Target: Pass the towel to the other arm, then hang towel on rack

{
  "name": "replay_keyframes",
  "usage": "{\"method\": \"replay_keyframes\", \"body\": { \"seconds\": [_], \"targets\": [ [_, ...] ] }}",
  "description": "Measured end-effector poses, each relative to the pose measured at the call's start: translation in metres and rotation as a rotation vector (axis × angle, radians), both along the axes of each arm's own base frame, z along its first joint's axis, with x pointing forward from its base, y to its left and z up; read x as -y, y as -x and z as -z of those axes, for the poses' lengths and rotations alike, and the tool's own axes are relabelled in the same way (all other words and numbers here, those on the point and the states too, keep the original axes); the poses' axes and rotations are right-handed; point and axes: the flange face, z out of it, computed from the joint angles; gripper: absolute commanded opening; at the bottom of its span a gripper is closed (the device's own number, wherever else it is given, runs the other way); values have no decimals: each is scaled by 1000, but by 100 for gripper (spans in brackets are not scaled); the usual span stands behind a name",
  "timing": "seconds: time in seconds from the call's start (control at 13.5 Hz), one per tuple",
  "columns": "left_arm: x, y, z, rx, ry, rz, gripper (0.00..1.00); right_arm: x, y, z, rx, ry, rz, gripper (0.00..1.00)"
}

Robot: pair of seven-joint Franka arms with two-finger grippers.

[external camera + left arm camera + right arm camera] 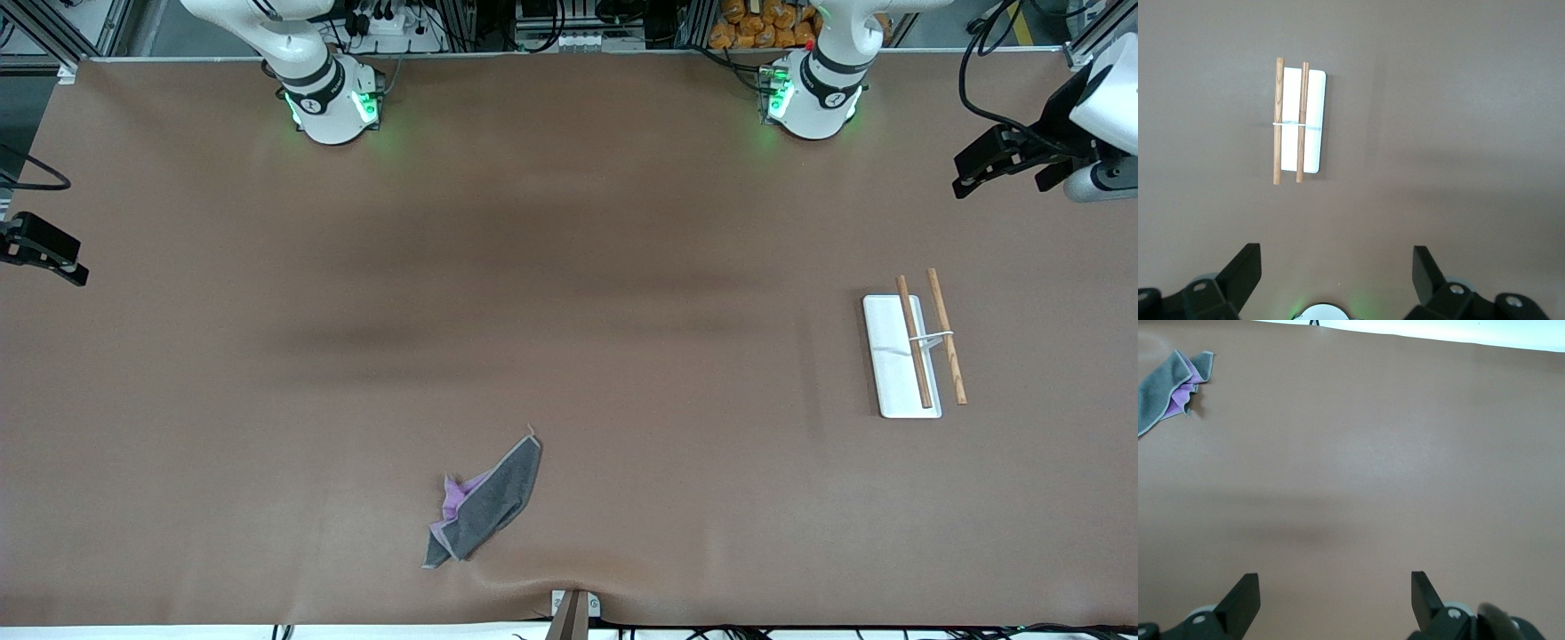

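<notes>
Both grippers stood spread wide and empty: the left gripper (1337,277) hung high over the left arm's end of the brown table covering (622,222), and the right gripper (1335,600) hung over the right arm's end, each arm apparently parked clear of the work and waiting. The small crumpled cloth towel (484,505), dark grey with a purple face showing at one fold, lay untouched near the front camera's edge of the table, somewhat toward the right arm's end, so the right arm appeared better placed to make the pick-up. The rack (914,348), a white rectangular base plate carrying two thin brown wooden rods and a wire bracket, sat well apart from the towel toward the left arm's end, which in my judgement explains the required hand-over.
</notes>
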Motion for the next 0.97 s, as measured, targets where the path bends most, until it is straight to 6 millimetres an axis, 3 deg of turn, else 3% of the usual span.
{"method": "replay_keyframes", "body": {
  "seconds": [0.15, 0.59, 0.74, 0.97],
  "targets": [
    [0, 0, 0, 0, 0, 0, 100, 0, -5, 11, -18, 1, 0, 100],
    [0, -2, 3, -4, 0, -1, 100, -6, -31, 68, -110, 3, -8, 100],
    [0, -3, 4, -8, 0, -1, 100, -23, -36, 81, -130, 1, -38, 100],
    [-1, -4, 6, -10, 0, -1, 100, -68, -42, 97, -151, -41, -87, 100]
  ]
}}
